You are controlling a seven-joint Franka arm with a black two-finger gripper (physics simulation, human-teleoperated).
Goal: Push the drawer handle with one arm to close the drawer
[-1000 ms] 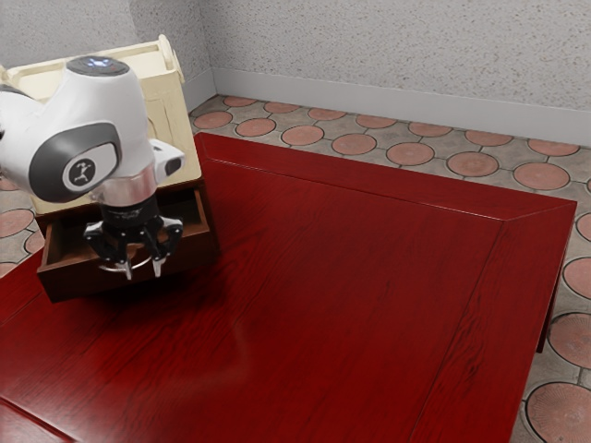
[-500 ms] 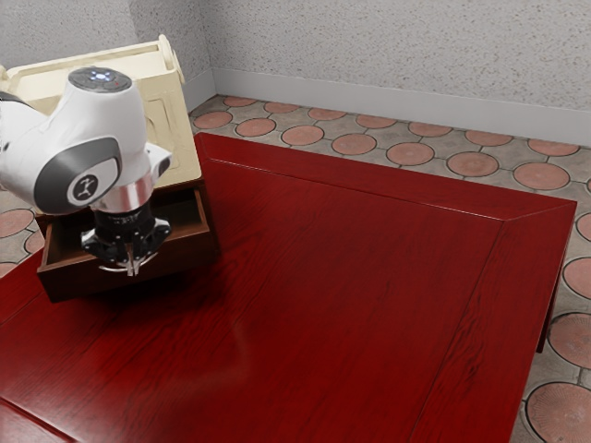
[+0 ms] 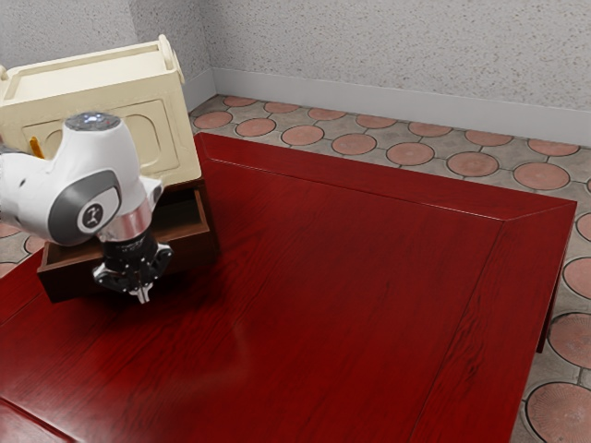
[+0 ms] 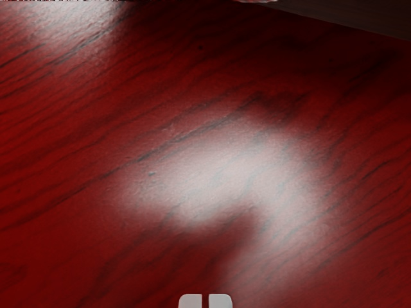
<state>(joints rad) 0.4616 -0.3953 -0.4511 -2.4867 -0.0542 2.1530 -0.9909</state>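
close by gripper (image 3: 142, 294): one dark wooden drawer (image 3: 69, 280), standing open. below gripper: red table (image 3: 323, 277). gripper: closed, fingertips together.

- And we're in bright, even light in the exterior view, washing over the speckled wall (image 3: 416, 55) and the cream cabinet (image 3: 138, 97)!
- The white arm (image 3: 92, 152) catches it too, bright on its shell.
- Down below the drawer (image 3: 69, 281), a deep shadow with soft edges pools on the red table (image 3: 369, 286), and the drawer's inside is dim.
- A faint sheen streaks the tabletop, with a paler gleam at the exterior view's lower left corner.
- Over to the wrist view: a broad, milky glare spreads across the glossy wood, a dark notch biting into it!
- A smaller glare glows nearby, beside a speckled, noisy strip.
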